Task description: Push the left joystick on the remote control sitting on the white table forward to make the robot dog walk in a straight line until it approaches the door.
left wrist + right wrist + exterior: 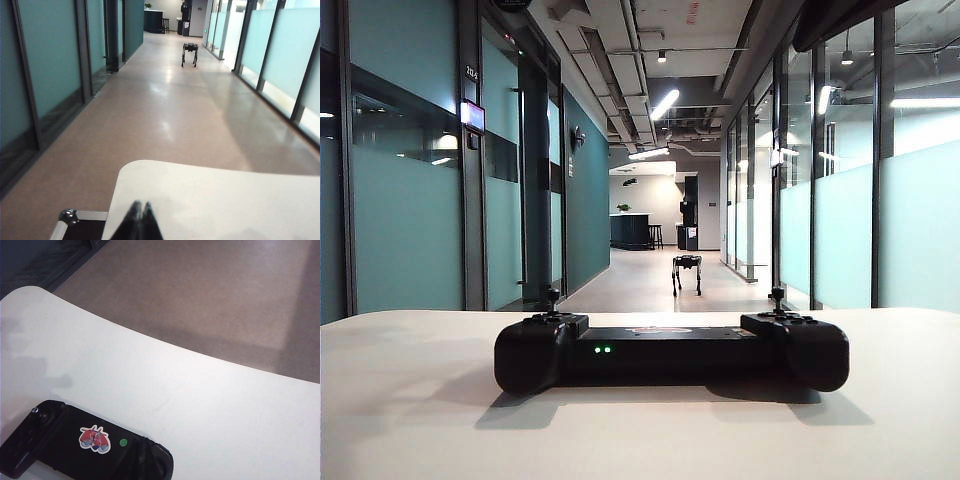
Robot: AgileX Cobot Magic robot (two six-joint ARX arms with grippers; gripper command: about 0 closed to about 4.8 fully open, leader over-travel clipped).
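Observation:
The black remote control (670, 352) lies on the white table (410, 420) with two green lights lit on its front. Its left joystick (551, 296) stands upright with nothing touching it. Far down the corridor stands the robot dog (686, 272), which the left wrist view also shows (190, 53). My left gripper (141, 206) is shut and empty, hovering over the near edge of the table (225, 200). The right gripper (143, 452) is a dark blur over the right end of the remote control (75, 442), away from the left joystick (44, 415). Only the right gripper shows in the exterior view.
Teal glass walls with dark frames (410, 200) line the corridor's left side and frosted glass panels (920, 230) its right. A dark counter (630, 232) stands at the far end. A metal-cornered case (67, 218) sits beside the table. The right gripper (850, 20) hangs at the exterior view's top right.

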